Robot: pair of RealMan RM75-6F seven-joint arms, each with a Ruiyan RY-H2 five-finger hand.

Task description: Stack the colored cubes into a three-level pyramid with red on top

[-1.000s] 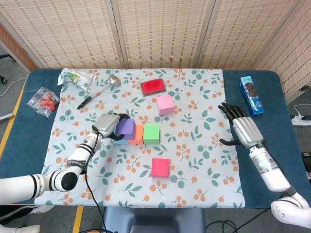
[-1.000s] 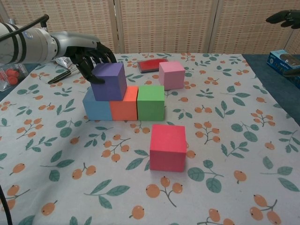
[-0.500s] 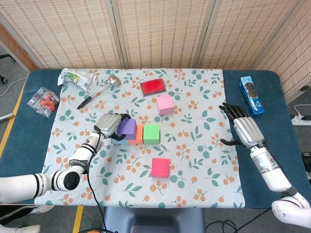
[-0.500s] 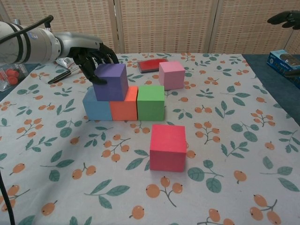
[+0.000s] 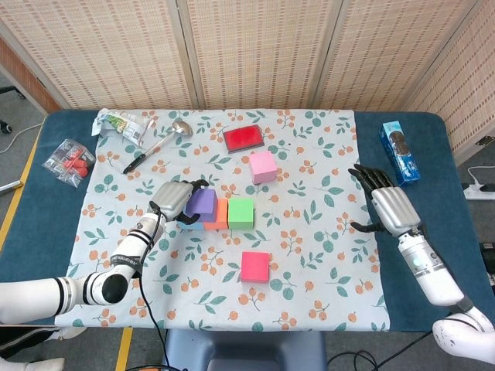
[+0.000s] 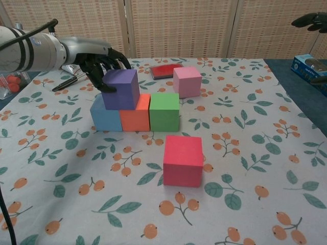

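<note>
A blue cube (image 6: 104, 118), an orange cube (image 6: 135, 118) and a green cube (image 6: 164, 112) stand in a row on the floral cloth. A purple cube (image 6: 121, 89) sits on top, over the blue and orange ones. My left hand (image 6: 97, 58) curls around its back and left side and grips it; from the head camera the left hand (image 5: 172, 199) partly hides the purple cube (image 5: 203, 202). A red cube (image 6: 183, 160) lies alone in front of the row. A pink cube (image 6: 186, 81) stands behind it. My right hand (image 5: 390, 207) hovers open at the right, holding nothing.
A flat red box (image 5: 244, 137) lies at the back of the cloth. A ladle (image 5: 158, 144), a snack packet (image 5: 120, 124) and a bag of red items (image 5: 68, 160) sit at the back left. A blue box (image 5: 399, 151) lies at the far right.
My left hand has nudged the purple cube slightly to the right on the blue and orange cubes. The right arm has barely moved.
</note>
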